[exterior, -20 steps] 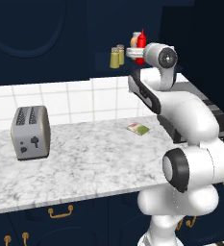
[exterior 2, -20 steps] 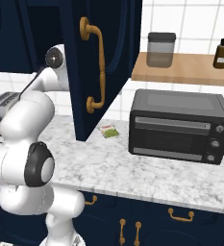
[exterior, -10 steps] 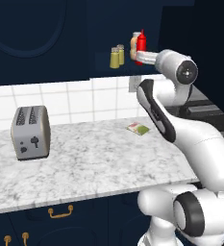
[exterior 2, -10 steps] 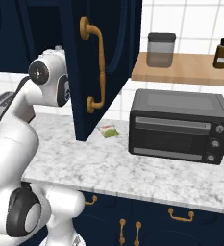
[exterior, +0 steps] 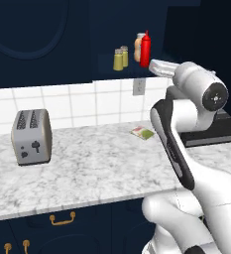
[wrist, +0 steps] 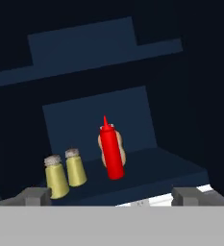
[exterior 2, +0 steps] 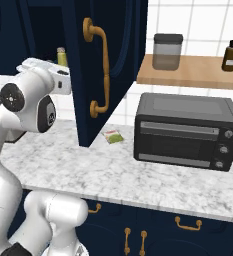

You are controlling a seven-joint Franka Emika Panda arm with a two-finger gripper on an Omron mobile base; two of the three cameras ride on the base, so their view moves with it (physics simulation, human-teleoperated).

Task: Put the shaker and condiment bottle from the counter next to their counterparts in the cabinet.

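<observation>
Shakers (wrist: pixel 65 173), two olive cylinders with grey caps, and slim red bottle (wrist: pixel 112 153) stand on the dark cabinet shelf (wrist: pixel 147 168) before my gripper (wrist: pixel 116 196), fingers wide, empty.

You see a veined marble countertop (exterior: pixel 102 168), a brushed-metal toaster (exterior: pixel 31 136), a glossy red plastic bottle (wrist: pixel 113 153), a matt navy cabinet (wrist: pixel 94 120), brass handles (exterior 2: pixel 99 70).

The cabinet's dark shelf (wrist: pixel 147 175) carries two shakers (wrist: pixel 65 174) side by side, the red condiment bottle (wrist: pixel 112 150) and an orange-tan bottle (exterior: pixel 138 47) just behind it. The marble surface (exterior: pixel 97 168) bears a toaster (exterior: pixel 31 136), a small packet (exterior: pixel 143 132) and a toaster oven (exterior 2: pixel 185 131).
</observation>
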